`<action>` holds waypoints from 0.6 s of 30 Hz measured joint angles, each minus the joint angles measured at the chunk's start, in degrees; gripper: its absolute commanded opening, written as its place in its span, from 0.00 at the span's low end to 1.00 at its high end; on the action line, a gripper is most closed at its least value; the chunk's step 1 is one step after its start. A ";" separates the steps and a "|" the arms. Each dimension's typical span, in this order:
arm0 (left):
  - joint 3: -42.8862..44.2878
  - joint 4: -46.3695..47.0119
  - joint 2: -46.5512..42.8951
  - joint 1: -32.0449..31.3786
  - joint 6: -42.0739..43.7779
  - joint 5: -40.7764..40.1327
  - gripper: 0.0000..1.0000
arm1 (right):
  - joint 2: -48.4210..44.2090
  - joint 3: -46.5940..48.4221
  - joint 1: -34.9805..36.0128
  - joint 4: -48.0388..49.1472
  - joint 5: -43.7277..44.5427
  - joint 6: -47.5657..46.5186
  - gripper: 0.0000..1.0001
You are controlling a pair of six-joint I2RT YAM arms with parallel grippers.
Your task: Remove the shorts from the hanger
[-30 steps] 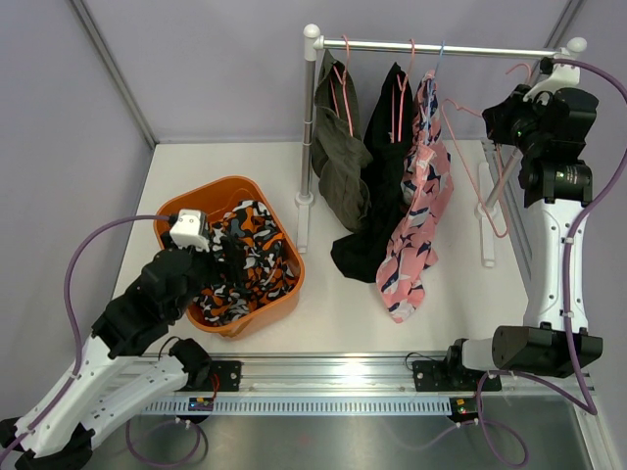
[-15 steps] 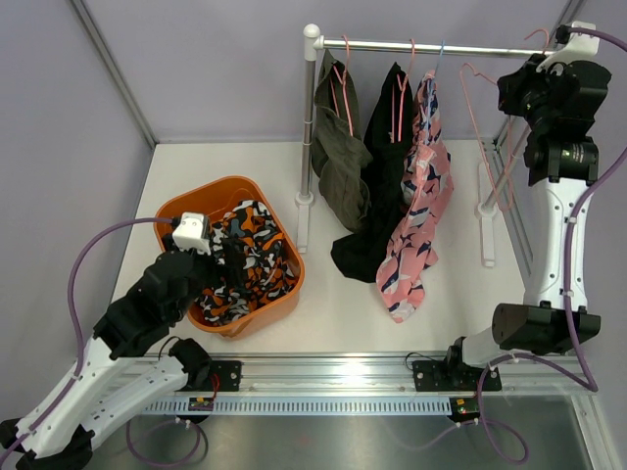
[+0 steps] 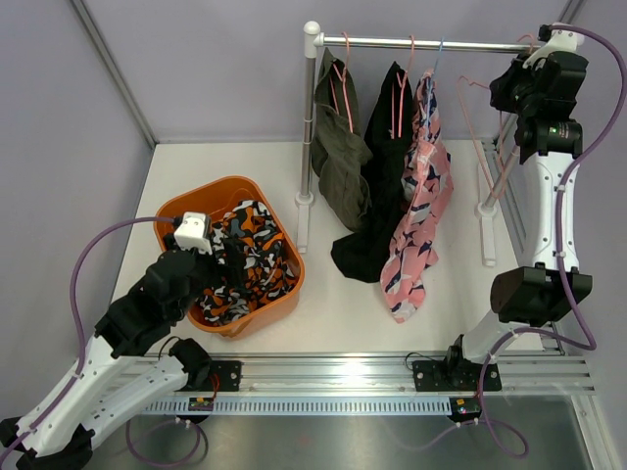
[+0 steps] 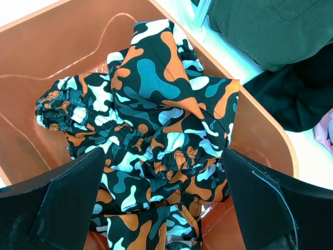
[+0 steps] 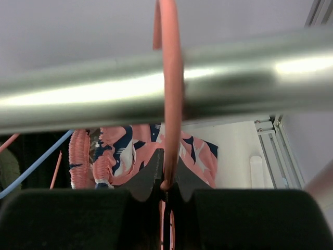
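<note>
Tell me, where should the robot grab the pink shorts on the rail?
Probably the loose lower half of the pink shorts, pinched across the cloth from the side away from the black shorts. The cloth hangs long and free there with open space beside it, while the black pair crowds the other side and the top is bunched.

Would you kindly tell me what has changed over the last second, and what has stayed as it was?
The right gripper, shut on the empty pink hanger, swung back to the right end of the rail. Unchanged: the left gripper open above the camouflage shorts in the orange basket; olive shorts, black shorts and pink shorts hanging.
</note>
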 measured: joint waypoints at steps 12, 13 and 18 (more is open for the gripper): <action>0.00 0.00 0.37 0.00 0.00 0.04 0.99 | -1.49 -1.77 0.00 -0.33 2.78 1.27 0.20; 0.00 0.00 0.48 0.00 0.00 0.04 0.99 | -1.90 -2.16 0.00 -0.55 3.06 1.49 0.26; 0.00 0.00 0.59 0.00 -0.02 0.04 0.99 | -2.97 -2.58 0.00 -1.77 4.11 1.99 0.39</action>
